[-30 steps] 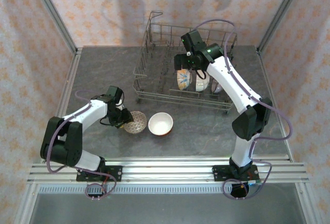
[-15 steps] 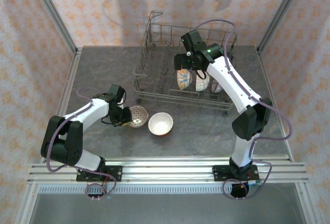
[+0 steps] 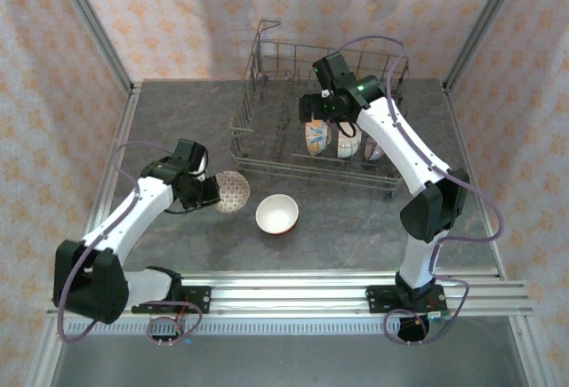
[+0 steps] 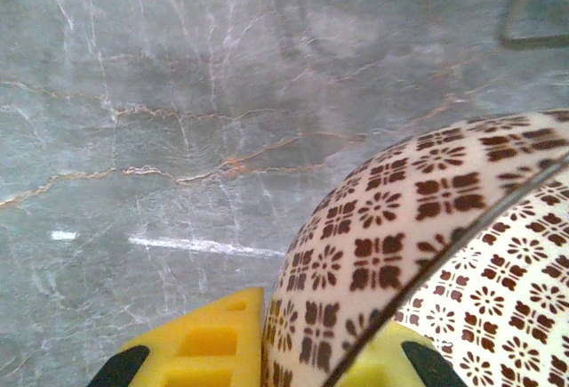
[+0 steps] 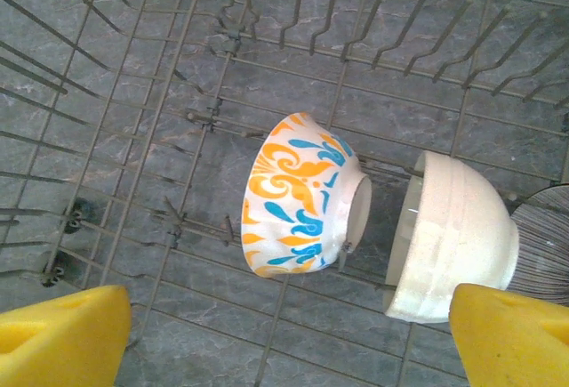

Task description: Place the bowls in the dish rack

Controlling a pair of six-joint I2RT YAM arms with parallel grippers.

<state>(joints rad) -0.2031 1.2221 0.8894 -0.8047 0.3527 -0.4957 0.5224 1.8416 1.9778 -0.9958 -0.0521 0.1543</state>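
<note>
**Left to right.** We see the left gripper (image 3: 213,193) clenched on the wall of the patterned bowl (image 3: 232,191). In the left wrist view, one yellow finger (image 4: 209,347) lies against the bowl's outside and the other against its inside, with the rim running between them. The patterned bowl (image 4: 400,218), cream with brown flower squares, is tilted on edge above the grey marbled table (image 3: 169,120). It is close to the dish rack's front left corner.

Just right of it, the cream bowl (image 3: 276,213) sits upright on the table, mouth up, in front of the rack and touching nothing.

Farther back, inside the rack, we find three bowls standing on edge among the tines (image 5: 178,93):
- the floral bowl (image 3: 315,138) (image 5: 298,196), orange and blue
- the plain white bowl (image 3: 347,141) (image 5: 453,240), just beside it
- a ribbed bowl (image 3: 375,149) (image 5: 544,245), at the right edge of the right wrist view

The right gripper (image 3: 325,120) (image 5: 284,338) hangs over these bowls. It is released, with its yellow fingers spread wide, and holds nothing.
</note>
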